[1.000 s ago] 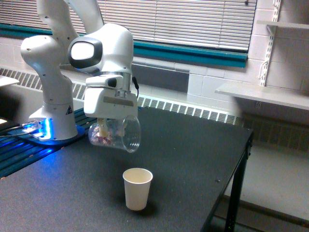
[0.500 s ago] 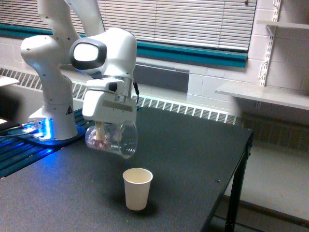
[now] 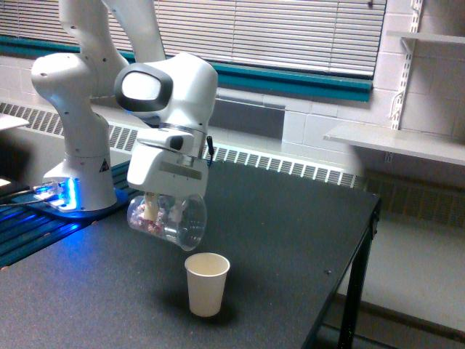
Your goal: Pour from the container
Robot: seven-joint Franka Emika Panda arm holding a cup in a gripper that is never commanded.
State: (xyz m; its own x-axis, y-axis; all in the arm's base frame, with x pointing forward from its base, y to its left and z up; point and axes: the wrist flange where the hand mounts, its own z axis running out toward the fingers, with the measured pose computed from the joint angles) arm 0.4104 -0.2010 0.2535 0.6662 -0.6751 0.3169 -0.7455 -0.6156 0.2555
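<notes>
One broad black table (image 3: pixel 290 218) fills most of the exterior view, with a white, rounded robot arm (image 3: pixel 80 109) mounted at its far corner on the exterior view's left. Next in size is the arm's boxy white gripper (image 3: pixel 161 203), which pinches the container, a clear, wide-mouthed plastic cup (image 3: pixel 168 217), from above. The cup hangs tipped nearly onto its side, its mouth facing the exterior view's right and slightly down. Small reddish-brown and pale bits (image 3: pixel 154 216) sit toward its closed end, none seen at the lip. Below the mouth and slightly to the exterior view's right stands a small cream-white paper cup (image 3: pixel 206 283), upright on the table and with barely a gap in view between it and the container's lip.

The step in hand appears to be the tilt itself. To do it well, the clear cup's lower lip should line up over the paper cup's opening before any further rotation, since the mouth is wider than the target. A slow roll of the wrist would probably let the bits slide out gradually instead of all at once.
</notes>
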